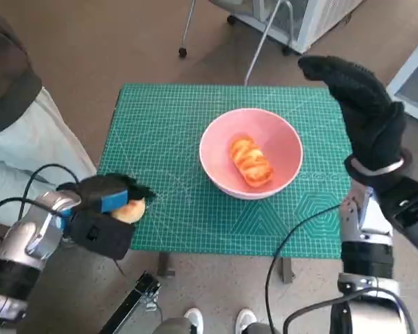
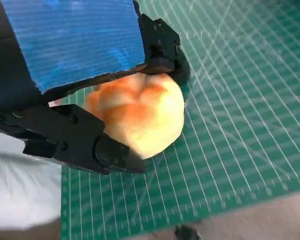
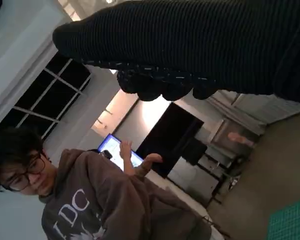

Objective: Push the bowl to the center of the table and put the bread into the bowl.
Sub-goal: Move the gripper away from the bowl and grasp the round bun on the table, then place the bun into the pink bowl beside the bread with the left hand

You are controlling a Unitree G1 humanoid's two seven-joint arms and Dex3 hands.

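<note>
A pink bowl (image 1: 268, 136) stands near the middle of the green mat, with a glazed bread roll (image 1: 251, 161) lying inside it. At the mat's front left corner my left hand (image 1: 106, 210) grips a second, round bread roll (image 1: 130, 210); in the left wrist view this bread roll (image 2: 140, 115) sits between the black fingers (image 2: 85, 142), just above the mat. My right hand (image 1: 362, 108) is raised beyond the bowl's right side, fingers extended, holding nothing. In the right wrist view the glove (image 3: 200, 45) fills the top.
The green cutting mat (image 1: 167, 125) covers the small table. A person's clothing (image 1: 21, 132) shows at the left, shoes (image 1: 219, 321) at the front edge, and chair legs (image 1: 265, 35) stand beyond the table. A person (image 3: 80, 200) appears in the right wrist view.
</note>
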